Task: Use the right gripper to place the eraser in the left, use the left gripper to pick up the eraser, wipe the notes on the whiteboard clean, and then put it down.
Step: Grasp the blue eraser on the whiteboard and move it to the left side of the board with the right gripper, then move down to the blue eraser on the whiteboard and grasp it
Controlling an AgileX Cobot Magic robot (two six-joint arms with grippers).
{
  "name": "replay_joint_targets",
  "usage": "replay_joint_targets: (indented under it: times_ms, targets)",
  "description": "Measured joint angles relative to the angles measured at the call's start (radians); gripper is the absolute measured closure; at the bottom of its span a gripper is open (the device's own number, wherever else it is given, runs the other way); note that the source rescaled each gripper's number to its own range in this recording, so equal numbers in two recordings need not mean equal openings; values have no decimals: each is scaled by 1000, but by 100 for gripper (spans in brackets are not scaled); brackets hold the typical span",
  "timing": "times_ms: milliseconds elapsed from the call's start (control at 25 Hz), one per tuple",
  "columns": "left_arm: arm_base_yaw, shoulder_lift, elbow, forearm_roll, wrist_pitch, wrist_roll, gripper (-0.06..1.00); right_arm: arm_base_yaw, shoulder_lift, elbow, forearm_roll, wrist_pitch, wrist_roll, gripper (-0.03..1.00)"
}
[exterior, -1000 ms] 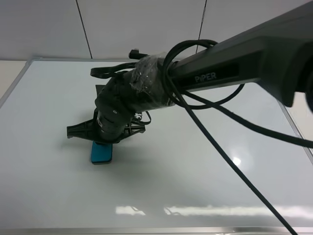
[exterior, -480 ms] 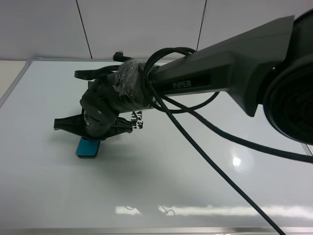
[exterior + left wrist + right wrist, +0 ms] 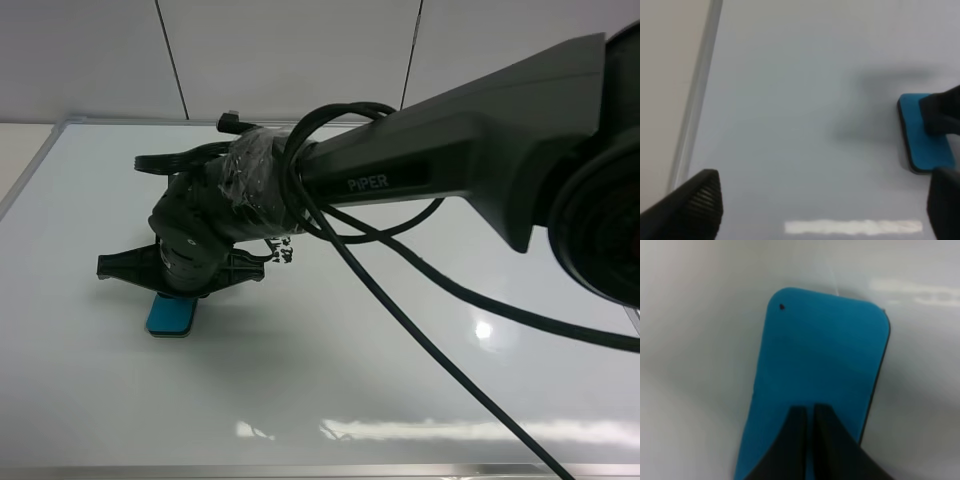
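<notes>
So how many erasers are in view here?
1. The eraser lies on the whiteboard toward its left side, under the right gripper. The arm covers part of the board, so another could be hidden.

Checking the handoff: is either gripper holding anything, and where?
Nothing is clamped. The right gripper, fingers nearly shut, sits over the eraser's blue face; the left gripper is open, empty.

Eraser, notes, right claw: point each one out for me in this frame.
eraser [image 3: 170,315], exterior high view, teal top face below the claw.
notes [image 3: 282,251], exterior high view, middle of the visible black scribbles.
right claw [image 3: 809,412], right wrist view, midway between its fingertips, over the eraser.
</notes>
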Motion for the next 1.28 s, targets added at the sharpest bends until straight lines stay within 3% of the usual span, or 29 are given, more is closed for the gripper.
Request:
replay_joint_targets:
  times_ms: [240, 400, 520, 600, 640, 680, 880, 1120, 1280]
  targets:
    - [0, 0, 0, 0, 0, 0, 31, 0, -14, 5, 0, 17, 10, 94]
    - [0, 0, 0, 0, 0, 0, 31, 0, -34, 11, -27, 20, 13, 82]
    - [0, 0, 0, 0, 0, -1, 31, 0, -62, 12, -34, 9, 13, 58]
    - [0, 0, 0, 0, 0, -1, 31, 0, -91, 12, -55, -2, 13, 34]
    - [0, 0, 0, 0, 0, -1, 31, 0, -125, 12, -81, -30, 4, 12]
    - [0, 0, 0, 0, 0, -1, 31, 0, -139, 12, -94, -55, -8, 6]
    - [0, 0, 0, 0, 0, -1, 31, 0, -192, 12, -148, -155, -61, -2]
    - [0, 0, 0, 0, 0, 0, 31, 0, -192, 12, -161, -117, -70, -3]
    - [0, 0, 0, 0, 0, 0, 31, 0, -205, 12, -185, -65, -163, -3]
